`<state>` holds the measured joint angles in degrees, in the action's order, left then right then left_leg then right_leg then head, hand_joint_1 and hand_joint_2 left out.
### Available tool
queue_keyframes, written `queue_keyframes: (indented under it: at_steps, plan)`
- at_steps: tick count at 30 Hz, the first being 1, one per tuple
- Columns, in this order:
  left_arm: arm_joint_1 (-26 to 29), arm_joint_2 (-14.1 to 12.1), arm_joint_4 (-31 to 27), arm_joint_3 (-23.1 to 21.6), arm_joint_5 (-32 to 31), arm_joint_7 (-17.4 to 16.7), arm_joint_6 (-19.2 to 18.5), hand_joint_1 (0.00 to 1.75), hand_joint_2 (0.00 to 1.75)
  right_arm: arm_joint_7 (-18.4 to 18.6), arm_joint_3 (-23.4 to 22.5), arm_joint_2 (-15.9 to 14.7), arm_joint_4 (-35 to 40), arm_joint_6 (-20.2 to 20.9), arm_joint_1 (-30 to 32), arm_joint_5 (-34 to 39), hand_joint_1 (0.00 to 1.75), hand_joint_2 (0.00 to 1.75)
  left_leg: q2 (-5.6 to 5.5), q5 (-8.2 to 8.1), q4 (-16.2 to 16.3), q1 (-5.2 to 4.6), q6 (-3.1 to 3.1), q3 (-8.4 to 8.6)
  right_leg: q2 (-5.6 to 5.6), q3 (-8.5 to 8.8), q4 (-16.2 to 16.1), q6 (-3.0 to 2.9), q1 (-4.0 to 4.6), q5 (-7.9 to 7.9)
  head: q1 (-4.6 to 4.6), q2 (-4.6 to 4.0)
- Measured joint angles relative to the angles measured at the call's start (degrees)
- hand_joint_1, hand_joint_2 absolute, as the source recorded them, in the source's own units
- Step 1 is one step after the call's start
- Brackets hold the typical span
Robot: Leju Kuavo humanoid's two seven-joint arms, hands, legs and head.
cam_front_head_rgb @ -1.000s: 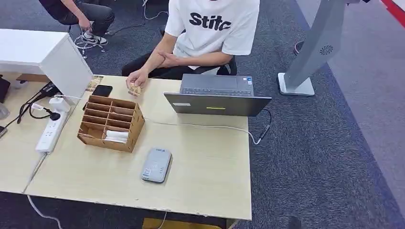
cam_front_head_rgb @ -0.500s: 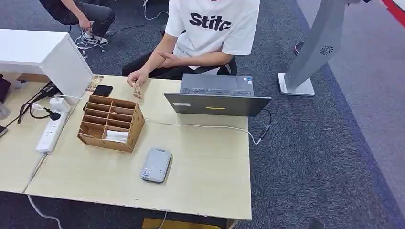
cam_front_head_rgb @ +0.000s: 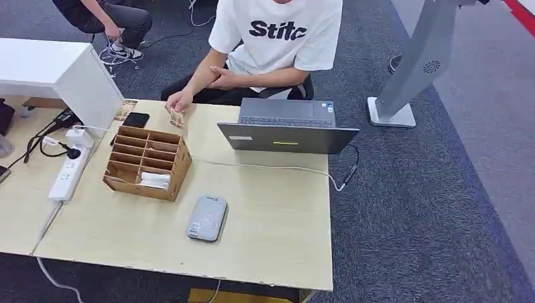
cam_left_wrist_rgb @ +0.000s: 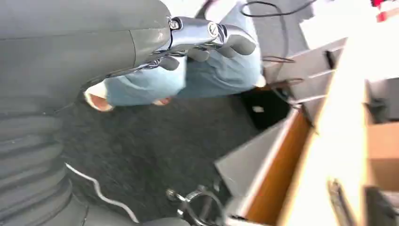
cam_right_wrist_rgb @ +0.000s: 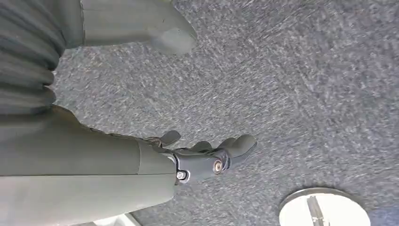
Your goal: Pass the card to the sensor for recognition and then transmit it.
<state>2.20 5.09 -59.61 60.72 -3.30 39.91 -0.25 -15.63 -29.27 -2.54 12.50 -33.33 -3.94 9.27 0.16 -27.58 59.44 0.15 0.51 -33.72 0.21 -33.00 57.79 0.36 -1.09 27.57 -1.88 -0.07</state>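
step: pre-grasp, we hold nothing | left hand (cam_left_wrist_rgb: 202, 40) fingers loose and apart, empty, down off the table | right hand (cam_right_wrist_rgb: 207, 153) the same, over carpet | card (cam_front_head_rgb: 177, 118) pinched in person's hand (cam_front_head_rgb: 180, 101) at far table edge | next: reach past wooden organizer (cam_front_head_rgb: 147, 163), take card, bring to sensor (cam_front_head_rgb: 206, 218) | obstacles: laptop (cam_front_head_rgb: 287, 126), cable (cam_front_head_rgb: 265, 167)

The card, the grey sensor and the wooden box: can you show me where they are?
Card (cam_front_head_rgb: 177, 118), head view: its middle, in the person's hand.
Sensor (cam_front_head_rgb: 207, 218), head view: middle of its top.
Box (cam_front_head_rgb: 179, 168), head view: its side wall.
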Motion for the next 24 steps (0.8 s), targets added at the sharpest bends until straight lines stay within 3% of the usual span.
queue_keyframes:
  at_steps: [2, 5, 8, 10, 13, 16, 18, 24]
  plan:
    - [0.48, 1.66, -5.84, 0.00, -1.16, 0.20, -2.91, 0.00, 1.75, 0.74, -0.33, 0.24, 0.00, -0.24, 0.03, -0.09, 0.00, 1.75, 0.00, 0.00, 0.01, 0.01, 0.00, 0.00, 0.00, -0.01, 0.00, 0.00, 0.01, 0.00, -0.04, 0.00]
    - [0.82, 4.99, -18.41, -0.50, -2.84, -0.46, -4.30, 0.00, 1.75, 1.66, -1.26, 0.83, 0.00, -0.50, 0.02, 0.02, 0.00, 1.75, 0.01, 0.00, 0.01, 0.01, 0.00, 0.03, 0.01, 0.01, 0.00, -0.01, 0.01, -0.02, -0.02, 0.00]
    - [3.05, 7.63, -31.09, -4.62, -2.05, 0.18, -3.12, 0.00, 1.75, 2.34, -1.97, 1.25, 0.00, -0.57, 0.13, -0.26, 0.00, 1.75, 0.03, 0.00, 0.03, 0.01, 0.00, 0.05, 0.03, -0.01, 0.00, -0.01, 0.00, -0.02, 0.02, 0.00]
    - [4.68, 7.70, -39.38, -9.40, -2.44, 0.39, 1.01, 0.00, 1.75, 2.86, -2.73, 1.48, 0.00, -0.39, 0.15, -0.50, 0.00, 1.75, 0.00, 0.00, 0.06, 0.00, 0.00, 0.05, 0.00, -0.02, -0.01, 0.00, 0.00, -0.02, 0.02, 0.00]
    - [5.74, 4.35, -48.46, -19.00, -4.28, 0.39, 9.33, 0.00, 1.75, 3.41, -3.30, 1.90, 0.00, 0.33, 0.10, -1.35, 0.00, 1.75, -0.07, 0.03, 0.06, 0.00, 0.03, 0.06, -0.06, 0.00, -0.01, 0.00, 0.01, -0.02, -0.04, 0.00]
    - [2.42, -0.68, -51.84, -27.28, -7.84, -2.07, 13.88, 0.00, 1.75, 4.61, -3.39, 2.30, -0.02, 1.42, -0.03, -2.71, 0.00, 1.75, -0.13, 0.18, 0.05, 0.03, -0.05, 0.06, -0.14, -0.08, 0.01, -0.03, 0.02, -0.05, 0.00, 0.00]
    - [-1.57, -4.59, -51.95, -32.40, -11.04, -5.80, 14.91, 0.00, 1.75, 5.24, -3.48, 2.51, -0.02, 1.75, -0.26, -3.43, 0.00, 1.75, -0.19, 0.29, 0.03, 0.03, -0.04, 0.04, -0.22, 0.03, 0.03, -0.09, 0.03, -0.13, 0.00, 0.00]
    - [-11.88, -11.95, -50.10, -43.22, -14.33, -13.26, 14.22, 0.00, 1.75, 6.58, -3.50, 2.69, -0.04, 2.49, -0.50, -5.44, 0.00, 1.75, -0.10, 0.53, 0.03, 0.02, -0.02, -0.10, -0.13, -0.18, 0.04, -0.06, 0.02, -0.39, 0.05, 0.00]
